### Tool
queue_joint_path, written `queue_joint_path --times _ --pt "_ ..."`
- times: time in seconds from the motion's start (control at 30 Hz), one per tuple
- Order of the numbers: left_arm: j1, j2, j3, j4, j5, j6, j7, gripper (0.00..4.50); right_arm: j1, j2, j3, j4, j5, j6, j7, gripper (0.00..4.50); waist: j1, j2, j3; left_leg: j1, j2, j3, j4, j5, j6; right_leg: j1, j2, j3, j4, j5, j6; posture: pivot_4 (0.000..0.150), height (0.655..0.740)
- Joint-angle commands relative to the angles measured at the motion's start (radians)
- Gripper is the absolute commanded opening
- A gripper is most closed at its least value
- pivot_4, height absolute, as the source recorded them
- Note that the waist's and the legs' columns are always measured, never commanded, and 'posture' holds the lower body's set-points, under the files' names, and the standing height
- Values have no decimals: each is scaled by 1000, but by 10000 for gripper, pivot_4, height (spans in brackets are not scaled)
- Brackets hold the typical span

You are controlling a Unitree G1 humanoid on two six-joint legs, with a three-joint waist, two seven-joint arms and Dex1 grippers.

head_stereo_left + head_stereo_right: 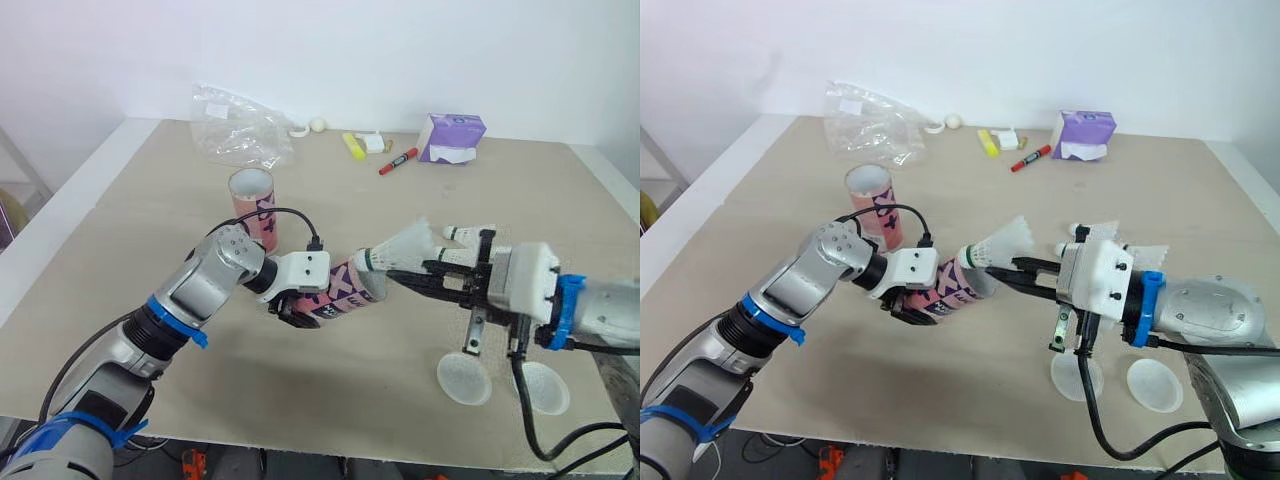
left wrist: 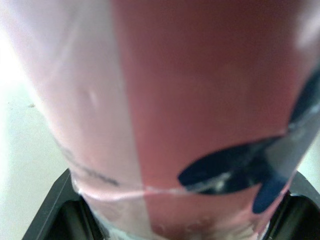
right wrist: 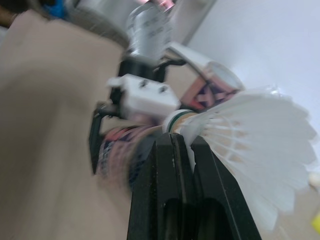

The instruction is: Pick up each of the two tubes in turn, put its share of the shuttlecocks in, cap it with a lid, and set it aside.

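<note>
Works over a beige table (image 1: 150,200), with a crumpled plastic bag (image 1: 238,125) and a purple tissue pack (image 1: 450,137) parked along the far edge, well apart from the action. Leaves 1 upright pink tube (image 1: 252,205) standing open-mouthed near the middle, likely awaiting its turn. Clamps the patterned pink tube (image 1: 345,290) in the left gripper (image 1: 300,310), fingers closed around its body, tilted nearly level so the open mouth faces the right arm. Pinches a white shuttlecock (image 1: 405,248) by the skirt in the closed right gripper (image 1: 400,275), cork end foremost and right at that mouth, seemingly for sliding in nose first. Has spare shuttlecocks (image 1: 465,233) just behind that gripper, and 2 translucent lids (image 1: 463,380) flat near the front edge, handy for capping.
</note>
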Motion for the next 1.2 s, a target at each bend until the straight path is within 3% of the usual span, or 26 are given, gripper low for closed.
queue_joint_path --times 0.03,0.43,0.87,1.2 --pt "3 -13 -32 20 15 5 15 30772 -35 -20 73 8 -89 -54 21 708 -2 0 0 0 0 0 0 0 0 0 0 0 0 0 0 1500 7400" --pt "10 -5 -30 5 11 20 24 30772 -201 -26 127 121 -122 -66 69 708 0 0 0 0 0 0 -1 0 0 2 0 0 0 0 0 1500 7400" --pt "6 -1 -35 -3 6 29 20 30772 -108 -75 -48 82 23 47 88 708 0 0 0 -2 0 0 -1 0 1 3 0 0 0 0 1 1500 7400" --pt "1 -8 -36 3 6 26 22 30772 -92 -55 9 30 47 74 66 708 0 0 0 -2 0 0 0 0 1 2 0 0 0 0 1 1500 7400"
